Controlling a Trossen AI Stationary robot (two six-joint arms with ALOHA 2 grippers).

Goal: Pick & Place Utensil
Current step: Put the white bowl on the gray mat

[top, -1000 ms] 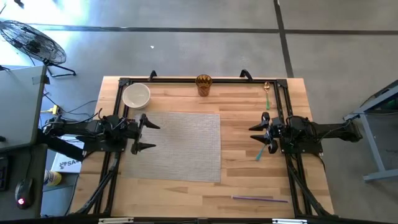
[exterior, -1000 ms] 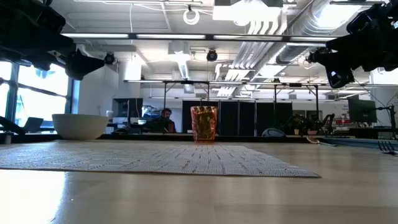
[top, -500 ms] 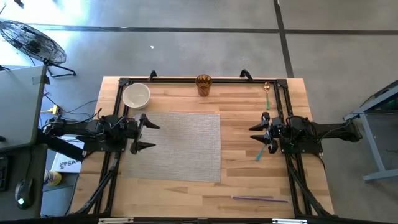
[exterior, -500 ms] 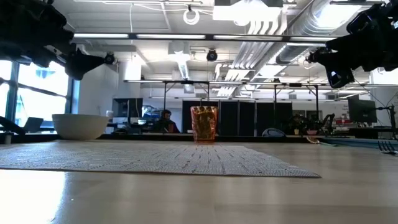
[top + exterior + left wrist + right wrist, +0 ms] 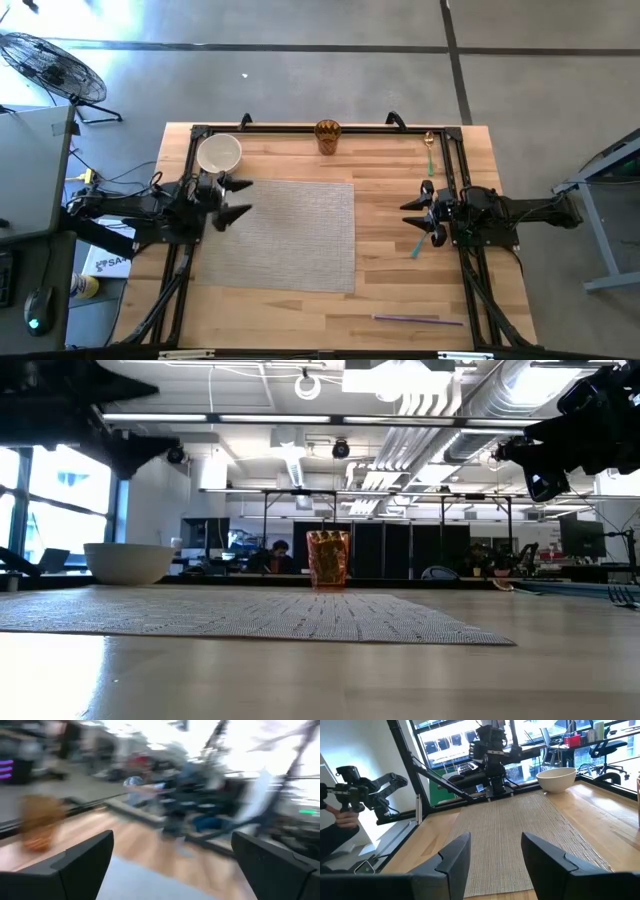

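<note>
Three utensils lie flat on the wooden table: a teal one [image 5: 417,244] just nearside of my right gripper, a gold spoon [image 5: 429,144] at the far right corner, and a thin purple one [image 5: 418,318] by the near edge. My right gripper [image 5: 412,215] [image 5: 497,855] hovers open at the table's right, pointing at the grey placemat [image 5: 285,235]. My left gripper [image 5: 240,198] [image 5: 172,865] is open above the mat's far left corner, near the white bowl [image 5: 219,153]. An amber cup [image 5: 328,135] stands at the far edge.
A black frame [image 5: 300,128] runs along the far edge and both sides of the table. In the right wrist view a person's hand [image 5: 342,817] holds a device beyond the table's left side. Bare wood shows between the mat and the right arm.
My left gripper has swung toward the table's far edge, nearer the white bowl, and its wrist view is blurred by the motion. It stays open. The right arm and all objects have kept still.
</note>
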